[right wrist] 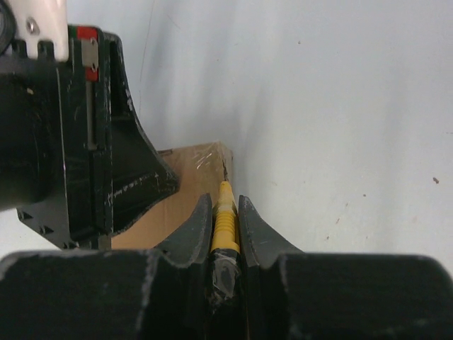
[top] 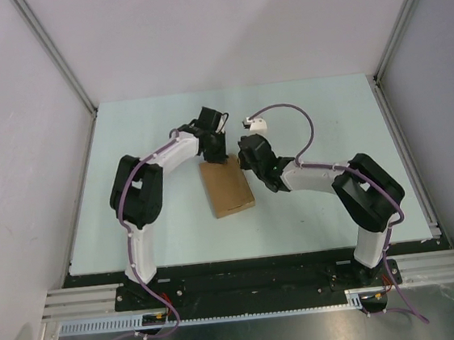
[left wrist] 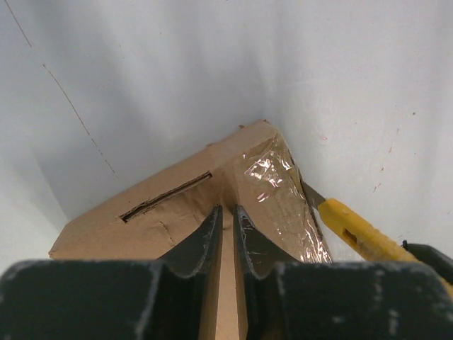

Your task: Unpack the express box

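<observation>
The right gripper (right wrist: 225, 204) is clamped on the yellow utility knife (right wrist: 224, 225), its two dark fingers tight against the ribbed handle. The knife points forward out of the jaws, and its tip meets the far right corner of the express box (top: 229, 190). From the left wrist view, the thin blade touches the box's edge just beside a patch of shiny clear tape (left wrist: 283, 191).

The left gripper (left wrist: 226, 210) is set narrow, with only a thin gap between its fingers. It points down onto the far end of the box, and brown cardboard shows in the gap. I cannot tell whether the fingers pinch the card or merely press on it. A long slot (left wrist: 166, 196) cut in the cardboard lies just left of the fingers.

The box lies flat on the pale table (top: 310, 112), roughly midway between the two arms, with its long side running slightly askew.

The left arm (top: 143, 187) rises from its base, bends sharply at the elbow and reaches inward and away, wrist tipped down over the box's far end. The right arm (top: 367, 192) mirrors it, elbow high on the right, forearm stretching leftward and low toward the box's right far corner. The two grippers are close beside each other.
</observation>
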You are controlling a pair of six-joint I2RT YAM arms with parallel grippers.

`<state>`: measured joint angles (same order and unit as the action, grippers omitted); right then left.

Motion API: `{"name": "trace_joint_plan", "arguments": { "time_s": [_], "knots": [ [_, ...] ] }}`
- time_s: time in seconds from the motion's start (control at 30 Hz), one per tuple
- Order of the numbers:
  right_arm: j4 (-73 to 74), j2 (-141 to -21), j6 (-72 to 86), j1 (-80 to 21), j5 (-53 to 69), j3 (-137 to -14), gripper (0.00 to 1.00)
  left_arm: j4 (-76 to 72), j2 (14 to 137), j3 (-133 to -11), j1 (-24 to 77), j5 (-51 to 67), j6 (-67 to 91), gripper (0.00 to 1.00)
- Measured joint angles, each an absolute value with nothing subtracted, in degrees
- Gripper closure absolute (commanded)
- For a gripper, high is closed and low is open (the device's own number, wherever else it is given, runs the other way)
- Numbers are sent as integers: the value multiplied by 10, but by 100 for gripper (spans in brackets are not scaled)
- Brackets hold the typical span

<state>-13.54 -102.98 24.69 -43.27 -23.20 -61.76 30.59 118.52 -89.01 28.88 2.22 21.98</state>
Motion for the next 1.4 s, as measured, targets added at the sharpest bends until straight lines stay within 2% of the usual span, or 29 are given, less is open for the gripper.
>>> {"name": "trace_joint_plan", "arguments": {
  "time_s": [0.43, 0.83, 1.17, 1.4],
  "knots": [
    [-92, -1026, 227, -465, -286, -618, 100, 305, 1203, -896, 255, 138, 307, 89],
    [9, -989, 257, -474, -298, -618, 100, 302, 1215, -896, 256, 199, 362, 91],
    [18, -987, 259, -460, -280, -622, 100, 309, 1217, -907, 257, 215, 355, 78],
    [-13, -1013, 240, -413, -215, -643, 100, 325, 1216, -921, 259, 212, 338, 75]
  ]
}}
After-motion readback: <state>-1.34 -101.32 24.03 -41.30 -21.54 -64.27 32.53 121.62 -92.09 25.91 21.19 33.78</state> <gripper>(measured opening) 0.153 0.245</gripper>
